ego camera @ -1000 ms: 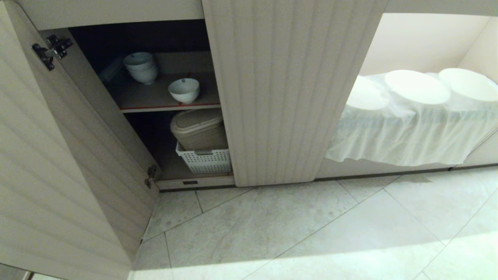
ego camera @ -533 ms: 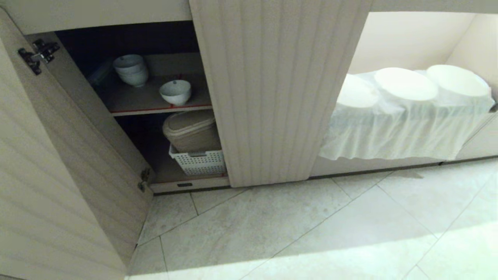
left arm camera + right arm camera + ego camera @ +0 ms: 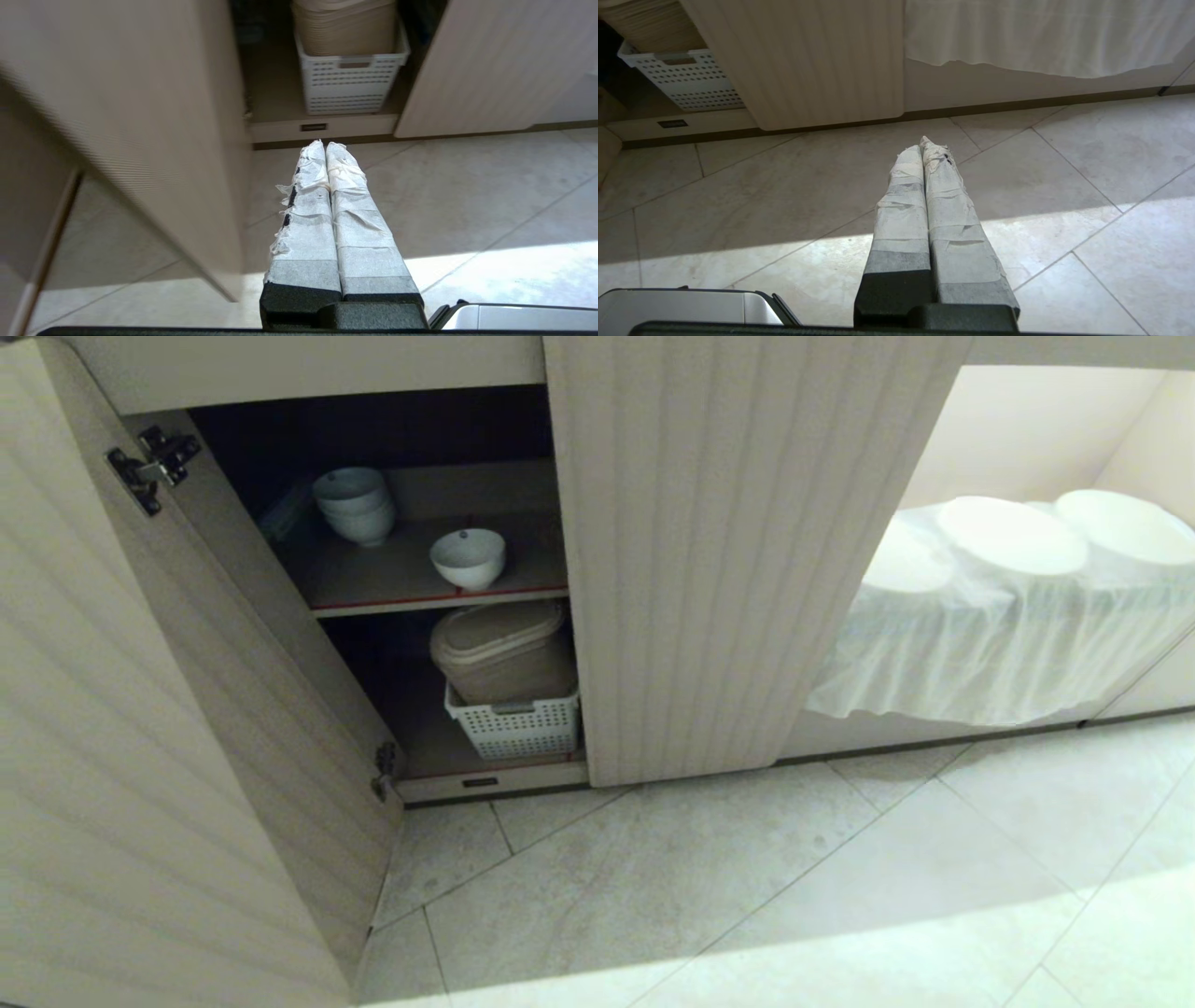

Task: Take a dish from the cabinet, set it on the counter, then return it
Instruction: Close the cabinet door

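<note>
The dish [image 3: 468, 558], a small white bowl, stands alone near the front of the upper shelf inside the open cabinet [image 3: 747, 551]. Behind it to the left sits a stack of similar white bowls [image 3: 355, 506]. The cabinet's left door [image 3: 140, 737] is swung wide open. My left gripper [image 3: 325, 145] is shut and empty, held back from the cabinet and pointing toward it. My right gripper [image 3: 922, 144] is also shut and empty, over the floor tiles before the closed ribbed door [image 3: 808, 60]. The counter is out of view.
On the lower shelf a white perforated basket [image 3: 518, 726] holds a beige lidded container [image 3: 502, 649]. To the right, a doorless niche holds white plates [image 3: 1013, 537] on a white cloth [image 3: 990, 649]. Pale floor tiles [image 3: 747, 896] spread before the cabinet.
The whole head view shifted: first to the left, then to the right, so the camera has moved. The bowls and the cabinet door have not moved among themselves.
</note>
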Tool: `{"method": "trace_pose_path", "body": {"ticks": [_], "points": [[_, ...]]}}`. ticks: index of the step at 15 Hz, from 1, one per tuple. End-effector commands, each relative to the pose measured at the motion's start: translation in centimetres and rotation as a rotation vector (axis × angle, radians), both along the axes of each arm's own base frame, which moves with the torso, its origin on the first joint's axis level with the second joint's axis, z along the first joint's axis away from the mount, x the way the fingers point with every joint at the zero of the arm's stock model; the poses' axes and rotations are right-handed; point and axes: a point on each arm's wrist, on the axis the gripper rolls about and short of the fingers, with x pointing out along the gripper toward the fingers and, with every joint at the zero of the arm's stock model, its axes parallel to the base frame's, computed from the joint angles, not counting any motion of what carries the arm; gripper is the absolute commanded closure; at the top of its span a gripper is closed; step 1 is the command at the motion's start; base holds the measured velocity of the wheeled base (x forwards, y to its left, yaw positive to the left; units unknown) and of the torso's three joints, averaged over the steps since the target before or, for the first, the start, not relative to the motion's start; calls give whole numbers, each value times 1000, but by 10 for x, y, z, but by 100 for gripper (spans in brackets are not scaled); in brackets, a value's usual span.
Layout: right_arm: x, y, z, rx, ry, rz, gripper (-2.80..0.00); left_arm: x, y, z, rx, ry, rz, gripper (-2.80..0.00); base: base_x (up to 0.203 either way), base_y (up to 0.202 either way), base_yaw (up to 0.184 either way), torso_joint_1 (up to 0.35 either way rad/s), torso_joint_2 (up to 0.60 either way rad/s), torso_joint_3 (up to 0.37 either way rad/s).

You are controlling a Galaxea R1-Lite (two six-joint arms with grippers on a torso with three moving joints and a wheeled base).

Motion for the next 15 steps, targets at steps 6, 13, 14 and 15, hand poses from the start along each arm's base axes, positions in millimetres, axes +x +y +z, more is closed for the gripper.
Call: {"method": "trace_pose_path", "body": {"ticks": [6, 13, 14, 15], "points": [[0, 0, 0, 1, -1, 1, 0, 0, 0, 0, 0, 0, 1, 0, 0, 195, -1, 3, 1, 2], [0, 0, 0, 0, -1, 0, 0, 0, 0, 0, 1, 0, 2, 0, 0, 66, -1, 0, 1, 1], [0, 0, 0, -1, -1, 1, 0, 0, 0, 0, 1, 0, 2, 0, 0, 0, 0, 0, 0, 0], [0, 0, 0, 1, -1, 1, 0, 0, 0, 0, 1, 0, 2, 0, 0, 0, 0, 0, 0, 0]]}}
